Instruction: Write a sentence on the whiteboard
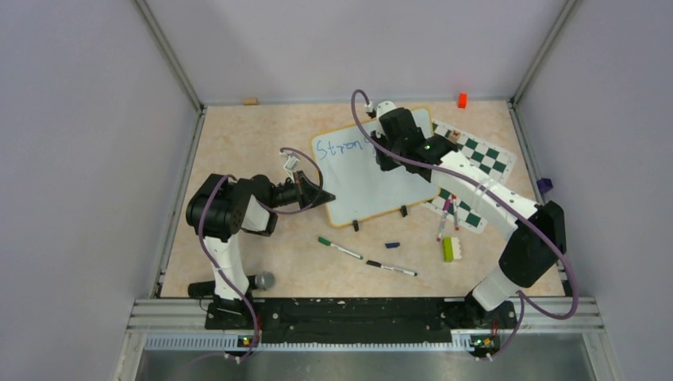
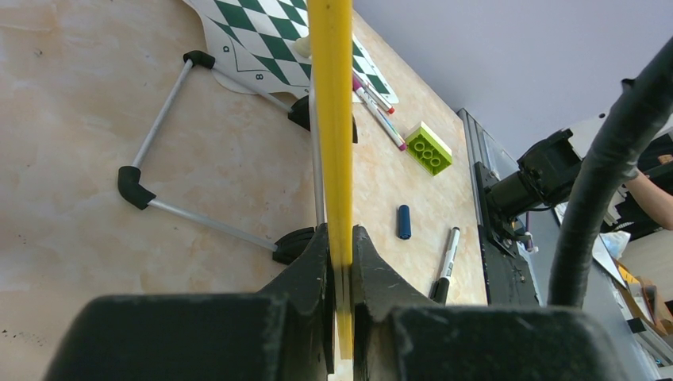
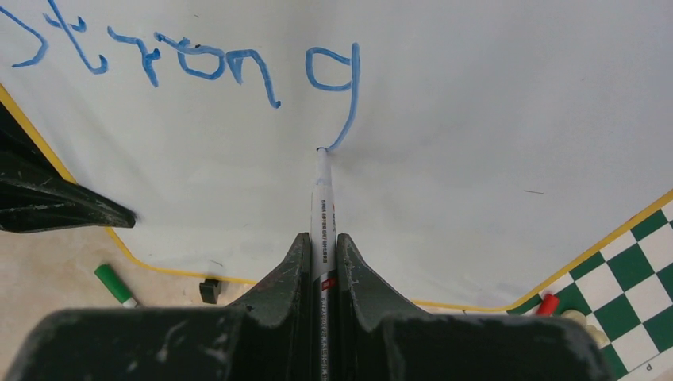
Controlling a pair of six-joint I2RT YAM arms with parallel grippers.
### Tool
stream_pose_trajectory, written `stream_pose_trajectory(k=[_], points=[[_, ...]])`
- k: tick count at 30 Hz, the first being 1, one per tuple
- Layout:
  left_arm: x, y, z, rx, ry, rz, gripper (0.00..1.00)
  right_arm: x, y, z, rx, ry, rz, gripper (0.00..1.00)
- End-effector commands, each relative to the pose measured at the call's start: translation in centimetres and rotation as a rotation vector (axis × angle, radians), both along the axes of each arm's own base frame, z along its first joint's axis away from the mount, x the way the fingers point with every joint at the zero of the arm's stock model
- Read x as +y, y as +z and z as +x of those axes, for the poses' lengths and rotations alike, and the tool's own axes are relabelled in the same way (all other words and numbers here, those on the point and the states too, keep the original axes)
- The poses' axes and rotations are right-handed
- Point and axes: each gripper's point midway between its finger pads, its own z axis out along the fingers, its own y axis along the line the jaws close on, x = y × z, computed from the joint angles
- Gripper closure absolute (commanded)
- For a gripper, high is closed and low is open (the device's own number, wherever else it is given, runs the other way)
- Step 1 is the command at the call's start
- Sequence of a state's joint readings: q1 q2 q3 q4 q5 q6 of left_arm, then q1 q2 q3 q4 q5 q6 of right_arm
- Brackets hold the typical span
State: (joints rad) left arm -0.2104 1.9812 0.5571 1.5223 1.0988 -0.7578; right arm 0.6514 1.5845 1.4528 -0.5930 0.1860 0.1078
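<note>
Left hand (image 2: 340, 242) clamped on whiteboard (image 2: 331, 119), right hand (image 3: 323, 242) pressing marker (image 3: 322, 198) against it

The sentence (image 3: 238, 55) is blue, the whiteboard (image 3: 476, 119) white with a yellow rim, the chessboard (image 1: 484, 159) green-and-white checkered.

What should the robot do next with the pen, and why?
Probably lift the marker slightly off the whiteboard and pull it away. Its tip sits at the end of the g tail, so "Strong" looks finished, and the board to the right is blank. The left gripper clamps the rim, steadying it.
</note>
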Motion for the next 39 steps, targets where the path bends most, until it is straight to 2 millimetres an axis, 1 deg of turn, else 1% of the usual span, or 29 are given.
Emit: stream_pose_trajectory(k=[1,4,7,10,12,15,22,25,27,29,33,39], points=[[-0.5,0.9,-1.6,-0.175,-0.090,0.007,1.00,1.1,2.2,0.4,-0.049,0.024,0.088,1.00],[-0.5,0.9,-1.6,-0.174,-0.090,0.007,1.00,1.6,3.3,0.8,-0.072,0.035,0.115,1.00],[-0.5,0.8,-1.6,-0.172,-0.089,0.007,1.00,1.5,4.7,0.6,-0.098,0.039,0.135,1.00],[-0.5,0.8,-1.6,-0.172,-0.091,0.007,1.00,0.9,6.5,-0.3,-0.134,0.039,0.162,1.00],[-0.5,0.8,-1.6,-0.167,-0.092,0.008,1.00,0.0,7.8,-1.2,-0.166,0.037,0.175,1.00],[-0.5,0.9,-1.6,-0.172,-0.092,0.007,1.00,-1.3,8.5,-2.3,-0.198,0.018,0.180,1.00],[-0.5,0.9,-1.6,-0.171,-0.092,0.007,1.00,-4.3,8.7,-5.2,-0.269,-0.039,0.241,1.00],[-0.5,0.9,-1.6,-0.171,-0.090,0.007,1.00,-5.6,8.4,-6.6,-0.287,-0.064,0.268,1.00],[-0.5,0.9,-1.7,-0.167,-0.090,0.007,1.00,-6.4,7.7,-7.5,-0.287,-0.076,0.272,1.00],[-0.5,0.7,-1.6,-0.166,-0.093,0.007,1.00,-7.1,7.5,-8.2,-0.295,-0.085,0.284,1.00],[-0.6,0.8,-1.6,-0.161,-0.100,0.006,1.00,-7.5,7.3,-9.2,-0.302,-0.079,0.311,1.00],[-0.6,0.8,-1.6,-0.164,-0.098,0.006,1.00,-7.3,6.7,-10.1,-0.282,-0.062,0.345,1.00]])
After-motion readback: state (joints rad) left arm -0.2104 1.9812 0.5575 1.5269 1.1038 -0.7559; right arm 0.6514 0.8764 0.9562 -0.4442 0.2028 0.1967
